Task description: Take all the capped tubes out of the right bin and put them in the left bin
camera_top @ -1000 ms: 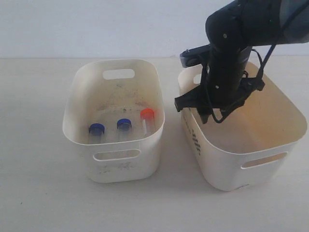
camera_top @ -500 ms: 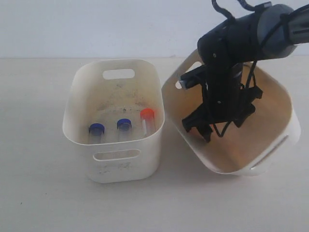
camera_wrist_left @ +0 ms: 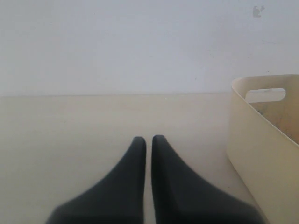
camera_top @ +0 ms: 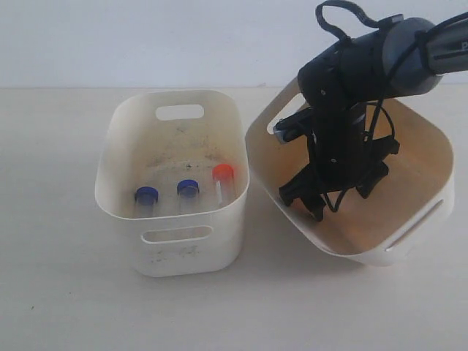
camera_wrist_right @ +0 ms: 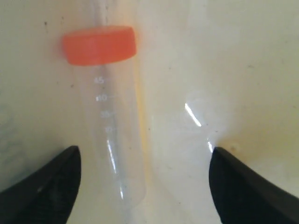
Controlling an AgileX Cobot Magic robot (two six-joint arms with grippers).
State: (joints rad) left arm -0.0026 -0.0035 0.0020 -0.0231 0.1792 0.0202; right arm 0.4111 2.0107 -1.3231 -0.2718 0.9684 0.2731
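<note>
On the desk (camera_top: 58, 292), left bin (camera_top: 191, 254) is holding three capped tubes (camera_top: 188, 189); at 3 o'clock, right gripper (camera_wrist_right: 142, 156), jaws apart, is straddling the fourth tube (camera_wrist_right: 114, 130).

The tilted right bin (camera_top: 365, 254) walls in the right gripper (camera_top: 335, 194); the left bin (camera_top: 227, 234) far floor lies open.

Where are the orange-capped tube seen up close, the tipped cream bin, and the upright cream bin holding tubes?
Clear plastic tube with orange cap (camera_wrist_right: 114, 116): right wrist view, on its clear body.
Tilted cream-white plastic bin (camera_top: 418, 175): exterior view, bare inner wall.
Upright cream-white plastic bin (camera_top: 223, 248): exterior view, front outer wall.
</note>
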